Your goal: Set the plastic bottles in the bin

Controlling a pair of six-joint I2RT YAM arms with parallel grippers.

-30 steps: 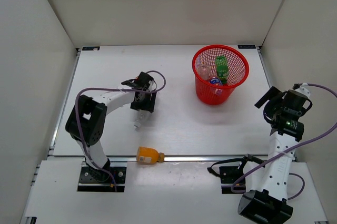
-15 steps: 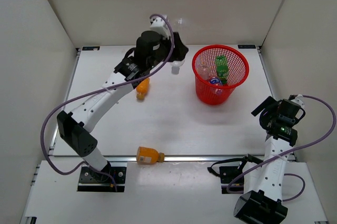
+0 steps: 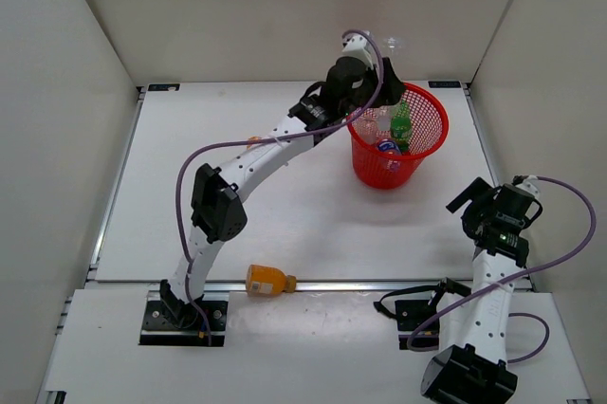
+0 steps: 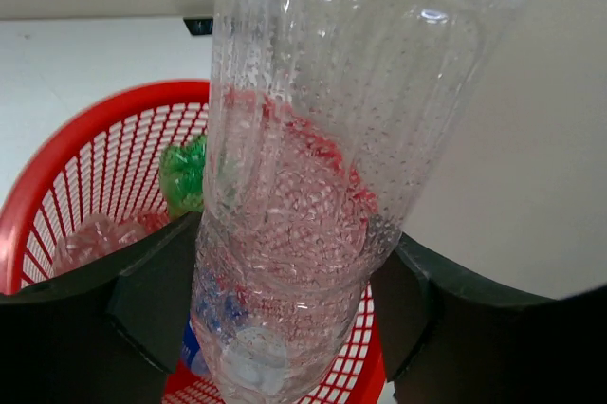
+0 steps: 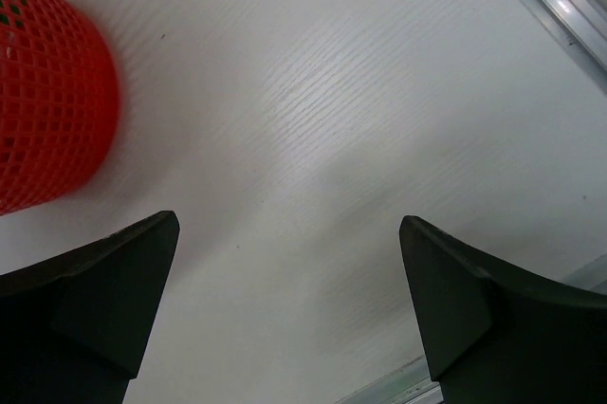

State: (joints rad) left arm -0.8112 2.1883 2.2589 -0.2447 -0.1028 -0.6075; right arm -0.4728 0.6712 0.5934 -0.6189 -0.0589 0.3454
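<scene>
Releasing the clear bottle [image 4: 313, 138] about its lower body, the left pincer [image 4: 285, 300] is opening around it, one dark finger [image 4: 161, 281] on each side. The bottle's long axis runs steeply, close to upright. Its narrower end points down and its broad end reaches up against the back wall in the overhead view [image 3: 392, 45].

Straight below that lower end lies the bin [image 4: 85, 129]. Its red mesh inside shows through the clear plastic, with a green bottle [image 4: 185, 176] already lying there. From above, the left pincer [image 3: 377, 82] hangs over the bin's far rim rather than over its middle. My judgement is that letting go should drop the bottle inside, though close to the wall.

The right pincer [image 5: 289, 300] is spread wide with nothing between its fingers. It sits low over the worktop [image 3: 313, 224], well apart from the bin, so the left arm is the nearer one. An orange bottle [image 3: 266, 280] lies on its side at the worktop's near edge.

Half a second ago the left arm held the bottle short of the bin, to its left; it has since swung right over the rim. The right arm has hardly moved, and the orange bottle has not.
</scene>
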